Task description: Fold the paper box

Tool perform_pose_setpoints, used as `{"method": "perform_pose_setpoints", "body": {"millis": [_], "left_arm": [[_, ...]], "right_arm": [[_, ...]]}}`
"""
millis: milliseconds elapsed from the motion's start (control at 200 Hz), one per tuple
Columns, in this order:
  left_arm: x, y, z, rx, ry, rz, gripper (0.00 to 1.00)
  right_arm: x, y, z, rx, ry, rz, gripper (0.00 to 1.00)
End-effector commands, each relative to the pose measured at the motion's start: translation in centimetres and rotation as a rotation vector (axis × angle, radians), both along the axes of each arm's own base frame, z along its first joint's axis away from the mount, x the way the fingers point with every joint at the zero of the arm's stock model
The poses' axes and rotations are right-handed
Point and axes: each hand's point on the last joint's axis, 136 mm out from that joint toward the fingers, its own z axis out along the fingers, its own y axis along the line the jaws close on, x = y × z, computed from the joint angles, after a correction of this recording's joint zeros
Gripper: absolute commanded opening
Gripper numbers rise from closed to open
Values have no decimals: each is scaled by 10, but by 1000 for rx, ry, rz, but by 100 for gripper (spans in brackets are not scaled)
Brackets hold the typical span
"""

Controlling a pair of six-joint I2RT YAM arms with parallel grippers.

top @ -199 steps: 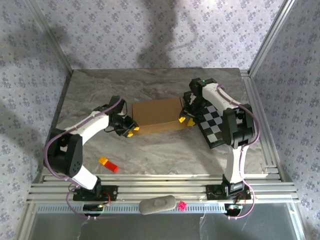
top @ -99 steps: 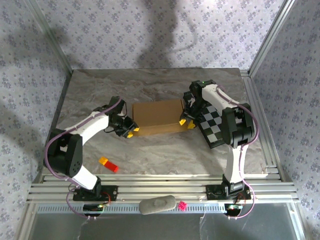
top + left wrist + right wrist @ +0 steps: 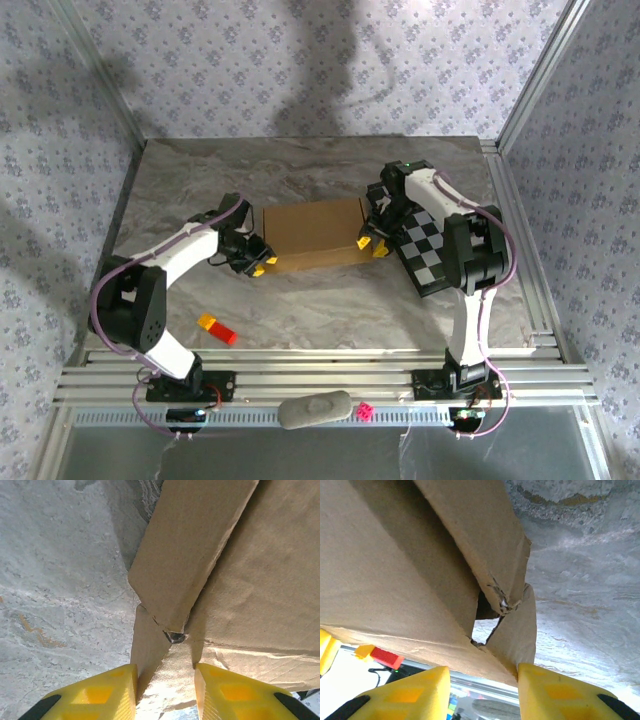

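**Paper box.** The paper box (image 3: pixel 315 233) is at the middle of the table (image 3: pixel 330 305), directly between the two sets of jaws. Its left end is at the left jaws and its right end at the right jaws. From above it reads as a plain brown oblong with its long side running from one set of jaws to the other. I cannot tell whether it rests on the surface or is raised off it.

**Left jaws.** They are partly open, and the yellow left fingers (image 3: pixel 95 696) stand apart with cardboard between them. A narrow flap comes down against the inner face of one finger. A broader flap overlaps it just ahead of the tips, and a wide panel passes by the other finger. I cannot tell whether the pads actually pinch the cardboard.

**Right jaws.** They are also partly open, and the right fingers (image 3: pixel 555 692) straddle the box's corner. A short flap reaches down to touch one finger, and a panel edge runs just above the other. The cardboard is torn where the flaps meet ahead of the tips. I cannot confirm a firm grip.

**Other items.**
- A checkered board (image 3: pixel 428 250) lies just beyond the right jaws, on the side away from the box.
- A red-and-yellow block (image 3: pixel 217 328) lies well in front of the left jaws, apart from the box.
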Motion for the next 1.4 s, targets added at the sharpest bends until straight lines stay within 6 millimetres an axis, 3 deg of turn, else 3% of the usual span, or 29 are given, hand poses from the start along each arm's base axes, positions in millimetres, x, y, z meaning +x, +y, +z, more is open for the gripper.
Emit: {"method": "perform_pose_setpoints", "body": {"millis": [0, 130, 460, 1059, 1399], "left_arm": [[6, -9, 13, -35, -10, -22, 34], [7, -9, 13, -33, -12, -25, 34], [6, -8, 9, -17, -6, -41, 34], [10, -2, -1, 43, -15, -83, 34], [16, 3, 17, 74, -73, -99, 38]], "right_arm": [[-3, 17, 7, 105, 63, -49, 40], [-1, 14, 6, 102, 63, -53, 39], [0, 5, -21, 61, 34, -18, 37], [17, -1, -35, 60, -85, 65, 31], [24, -3, -36, 68, -110, 65, 30]]}}
